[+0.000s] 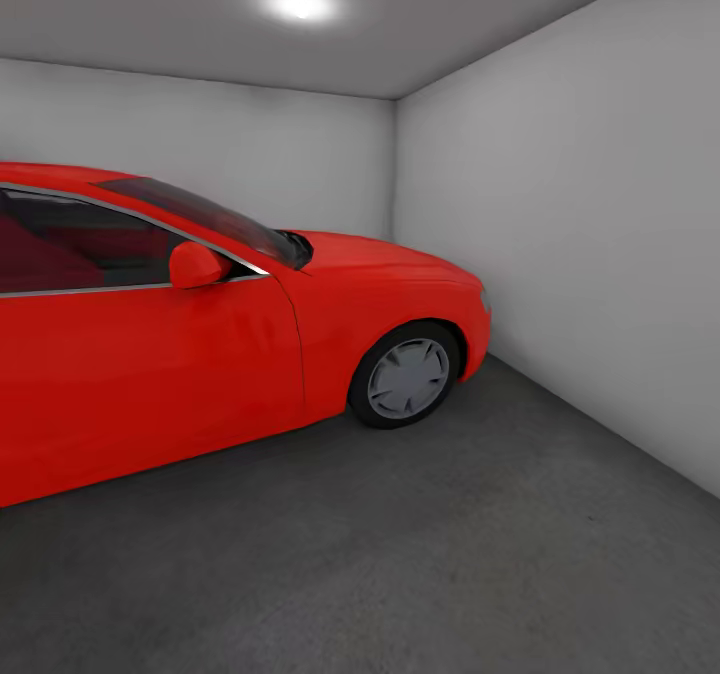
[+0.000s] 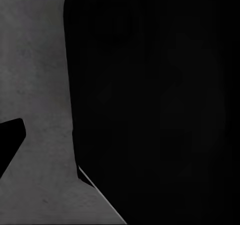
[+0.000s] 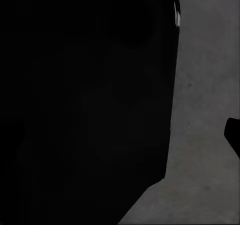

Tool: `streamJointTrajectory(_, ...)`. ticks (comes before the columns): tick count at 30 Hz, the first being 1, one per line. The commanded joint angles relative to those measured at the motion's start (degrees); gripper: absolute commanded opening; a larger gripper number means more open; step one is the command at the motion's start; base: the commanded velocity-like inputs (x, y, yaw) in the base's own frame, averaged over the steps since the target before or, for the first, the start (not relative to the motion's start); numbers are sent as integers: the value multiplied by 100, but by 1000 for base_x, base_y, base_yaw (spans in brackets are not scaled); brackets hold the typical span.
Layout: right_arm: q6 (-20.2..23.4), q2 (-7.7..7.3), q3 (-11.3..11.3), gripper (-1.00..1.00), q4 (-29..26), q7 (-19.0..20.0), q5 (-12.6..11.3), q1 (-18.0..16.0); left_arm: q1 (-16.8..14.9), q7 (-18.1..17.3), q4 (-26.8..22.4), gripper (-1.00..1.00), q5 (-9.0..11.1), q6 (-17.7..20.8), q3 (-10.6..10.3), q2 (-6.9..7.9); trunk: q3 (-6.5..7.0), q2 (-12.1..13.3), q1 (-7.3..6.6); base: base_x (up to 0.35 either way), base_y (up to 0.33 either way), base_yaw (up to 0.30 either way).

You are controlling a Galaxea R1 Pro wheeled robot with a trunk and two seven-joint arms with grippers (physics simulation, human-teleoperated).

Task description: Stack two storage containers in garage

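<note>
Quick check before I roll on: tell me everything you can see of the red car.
The red car is a glossy sedan seen from its side, front end toward the back right corner. Visible are a door, side mirror, dark windscreen, chrome-trimmed window showing a dark red interior, bonnet, and one front wheel with a grey hubcap resting on the dark concrete floor. Its rear is cut off at the head view's left edge.

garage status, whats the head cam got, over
In the garage, red car ahead-left, grey floor open by the right wall. End effector states unreadable, wrist views mostly dark. No containers sighted.
</note>
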Motion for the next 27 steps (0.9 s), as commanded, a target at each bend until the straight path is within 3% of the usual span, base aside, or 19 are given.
streamJointTrajectory(1,0,0,0,100,0,0,0,-1,-1,0,0,100,0,0,0,0,-3,-2,0,0,0,0)
streamJointTrajectory(23,-17,-18,40,100,-9,-31,7,-9,-9,-8,-212,100,36,-237,45,-18,-3,-2,0,0,0,0)
streamJointTrajectory(27,-15,-19,65,100,-9,-54,16,-9,-8,-8,-233,100,25,-236,30,20,4,-2,0,0,0,148)
